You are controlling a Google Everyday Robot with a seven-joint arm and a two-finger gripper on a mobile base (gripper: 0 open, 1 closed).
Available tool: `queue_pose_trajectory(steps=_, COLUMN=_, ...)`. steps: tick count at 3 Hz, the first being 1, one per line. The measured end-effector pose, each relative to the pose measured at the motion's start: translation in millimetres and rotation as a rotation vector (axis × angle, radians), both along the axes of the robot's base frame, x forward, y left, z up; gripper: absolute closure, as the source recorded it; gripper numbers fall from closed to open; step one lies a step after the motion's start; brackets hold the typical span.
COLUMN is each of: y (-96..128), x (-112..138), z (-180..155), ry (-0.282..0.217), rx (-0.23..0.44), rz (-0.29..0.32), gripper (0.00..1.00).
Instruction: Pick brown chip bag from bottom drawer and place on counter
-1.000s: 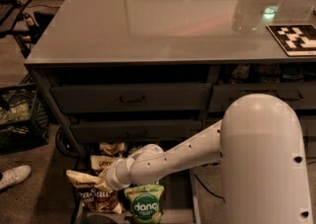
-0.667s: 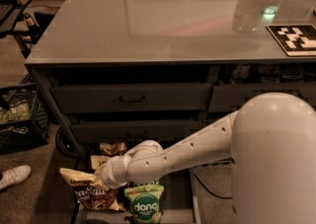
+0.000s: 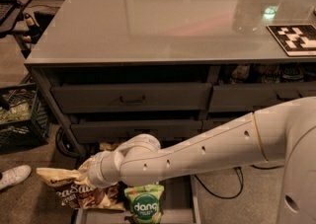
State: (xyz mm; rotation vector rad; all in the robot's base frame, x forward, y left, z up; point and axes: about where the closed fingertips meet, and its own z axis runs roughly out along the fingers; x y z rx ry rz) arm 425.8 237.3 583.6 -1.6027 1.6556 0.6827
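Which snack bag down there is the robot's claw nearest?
The brown chip bag with white lettering, left of the green dang bag. The gripper is at its cream top edge; the green bag lies under the arm.

One brown chip bag (image 3: 74, 193), pinched by the one gripper (image 3: 85, 172) over the left edge of the one open bottom drawer (image 3: 177, 199). Two green bags lie in that drawer. One black-and-white marker board (image 3: 295, 39) sits at the bench's (image 3: 148, 20) right edge. One white shoe (image 3: 14, 176) is on the floor.
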Motion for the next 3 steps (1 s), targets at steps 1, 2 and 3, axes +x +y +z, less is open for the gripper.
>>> queue_pose_trajectory(steps=1, y=0.0, x=0.0, z=0.0, ry=0.000, rx=0.000, rz=0.000, gripper=1.00)
queue_pose_trajectory(steps=2, y=6.0, x=2.4, z=22.1, ry=-0.036, rx=0.012, rz=0.004, gripper=1.00)
queue_pose_trajectory(steps=3, y=10.5, x=4.3, z=57.2, ry=-0.101, rx=0.023, rz=0.008, gripper=1.00)
